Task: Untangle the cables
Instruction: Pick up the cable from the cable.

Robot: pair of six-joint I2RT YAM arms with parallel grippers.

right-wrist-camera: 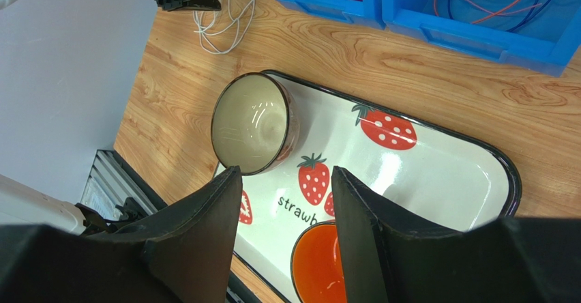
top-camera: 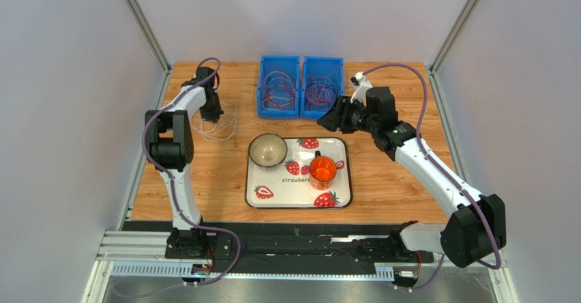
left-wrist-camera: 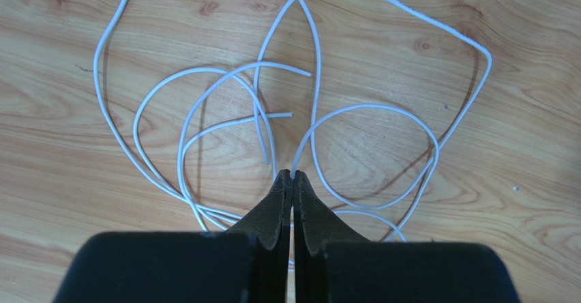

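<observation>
Bench (top-camera: 402, 194): wood-grain top, with both arms bolted at its near edge.
White cables (left-wrist-camera: 382, 108): thin wires in loose, overlapping loops. They lie flat on the bench at the far left, outside the bins and to their left.
Left end effector (left-wrist-camera: 292, 175): clenched, fingers pressed together, tips down among the white loops. One strand runs into the seam between the tips and looks nipped there.
Left bin (top-camera: 262, 84): blue, at the far middle of the bench.
Left-bin cables (top-camera: 279, 91): a coil of red and orange wires lying inside the left bin.
Right bin (top-camera: 339, 67): blue, side by side with the left bin and touching it.
Right-bin cables (top-camera: 320, 91): a coil of red, orange and dark blue wires inside the right bin.
Right end effector (right-wrist-camera: 286, 177): released, fingers standing apart with nothing between them. It hangs above the bench just in front of the right bin, looking down at the tray.
Tray (top-camera: 341, 194): white with a dark rim and a strawberry print, mid-bench in front of the bins.
Bowl (top-camera: 267, 150): upright, pale inside, on the tray's far left corner.
Cup (top-camera: 322, 170): orange, upright on the tray, to the right of the bowl.
</observation>
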